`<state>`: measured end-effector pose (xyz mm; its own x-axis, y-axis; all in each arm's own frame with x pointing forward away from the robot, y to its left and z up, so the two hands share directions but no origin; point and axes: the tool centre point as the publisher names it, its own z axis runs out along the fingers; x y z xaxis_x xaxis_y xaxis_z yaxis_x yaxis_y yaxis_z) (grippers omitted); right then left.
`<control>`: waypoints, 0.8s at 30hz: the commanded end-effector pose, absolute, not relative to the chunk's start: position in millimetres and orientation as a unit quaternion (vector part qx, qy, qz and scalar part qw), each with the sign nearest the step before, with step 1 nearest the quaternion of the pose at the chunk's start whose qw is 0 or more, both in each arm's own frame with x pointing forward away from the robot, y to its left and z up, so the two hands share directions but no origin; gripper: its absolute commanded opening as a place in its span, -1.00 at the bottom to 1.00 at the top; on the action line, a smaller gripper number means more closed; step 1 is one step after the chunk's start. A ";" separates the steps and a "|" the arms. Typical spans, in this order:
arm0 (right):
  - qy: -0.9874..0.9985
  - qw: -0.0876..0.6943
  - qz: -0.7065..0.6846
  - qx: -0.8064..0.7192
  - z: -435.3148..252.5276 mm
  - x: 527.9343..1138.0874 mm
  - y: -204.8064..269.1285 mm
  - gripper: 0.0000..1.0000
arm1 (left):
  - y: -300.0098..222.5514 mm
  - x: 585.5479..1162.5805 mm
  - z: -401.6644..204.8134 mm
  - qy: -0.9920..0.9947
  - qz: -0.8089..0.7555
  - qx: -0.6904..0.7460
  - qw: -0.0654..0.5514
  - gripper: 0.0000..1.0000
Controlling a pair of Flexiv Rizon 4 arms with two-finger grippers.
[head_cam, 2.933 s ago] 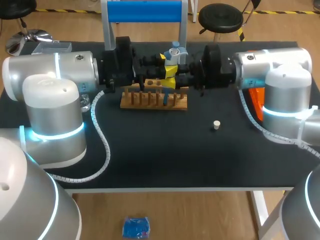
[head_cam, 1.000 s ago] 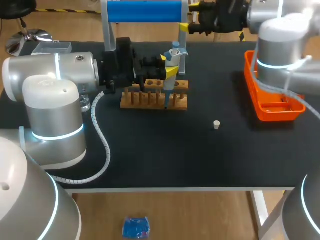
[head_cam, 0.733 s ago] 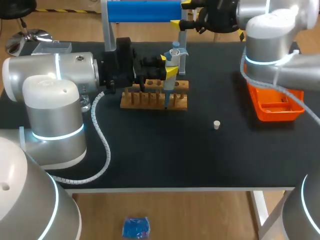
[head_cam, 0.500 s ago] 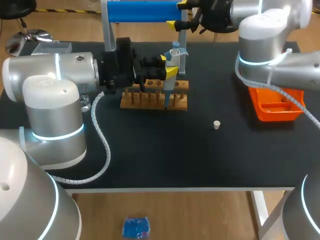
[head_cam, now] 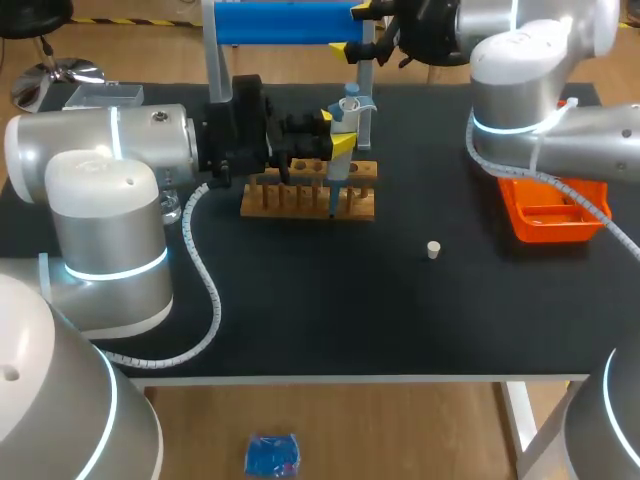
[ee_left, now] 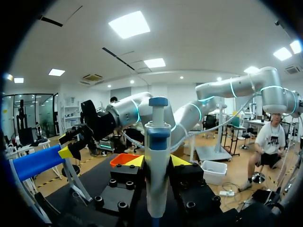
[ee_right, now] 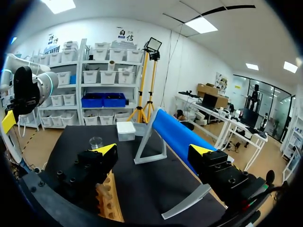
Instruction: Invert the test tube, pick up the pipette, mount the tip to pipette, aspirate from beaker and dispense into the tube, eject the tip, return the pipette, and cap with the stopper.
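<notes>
Your left gripper (ee_left: 157,163) has its jaws closed snugly on the body of the pipette (ee_left: 157,142), which stands upright between them with its plunger above and its lower end reaching down to the wooden rack (head_cam: 310,200) under the jaws; your right gripper (ee_right: 154,151) has its jaws spread wide with nothing between them, and the blue bar of the stand (ee_right: 175,132) lies just ahead of them. The main risk, as I judge it, is a sideways move of the left arm while the pipette's lower end sits this low; it could catch on the rack, drag it, or twist the pipette in the grip. A second risk is the open right jaws clipping the stand's bar or leg, since they hang so near it. The stopper (head_cam: 432,250) lies loose on the table (head_cam: 350,310), well apart from both sets of jaws, and a passing arm could roll it away. I cannot make out the test tube. By count: one pipette; one rack; one stand; one stopper; one orange tray (head_cam: 560,232); one beaker (ee_right: 96,141); one white box (ee_right: 126,130); two grippers.
</notes>
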<state>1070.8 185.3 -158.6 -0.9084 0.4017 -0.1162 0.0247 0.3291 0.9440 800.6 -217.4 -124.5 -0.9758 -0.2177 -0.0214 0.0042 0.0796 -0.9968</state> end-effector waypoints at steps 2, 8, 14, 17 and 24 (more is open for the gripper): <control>0.799 0.166 0.563 0.133 -158.0 1071.0 184.7 1.00 | -217.9 799.6 -125.3 0.728 -0.676 -0.074 0.085 -1.00; 0.799 0.166 0.563 0.133 -158.0 1071.0 184.7 1.00 | -208.7 808.0 -123.8 0.735 -0.668 -0.078 0.090 -1.00; 0.799 0.166 0.563 0.133 -158.0 1071.0 184.7 1.00 | -154.8 841.5 -112.6 0.758 -0.635 -0.096 0.112 -1.00; 0.799 0.166 0.563 0.133 -158.0 1071.0 184.7 1.00 | -124.3 860.5 -104.7 0.766 -0.623 -0.101 0.118 -1.00; 0.799 0.166 0.563 0.133 -158.0 1071.0 184.7 1.00 | -58.1 901.9 -93.2 0.783 -0.597 -0.121 0.123 -1.00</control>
<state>1070.6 185.6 -158.6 -0.9078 0.4030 -0.1164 0.0253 0.3296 0.9438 899.7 -101.0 -108.0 -0.9035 -0.4222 -0.0734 -0.0239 0.2207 -0.9750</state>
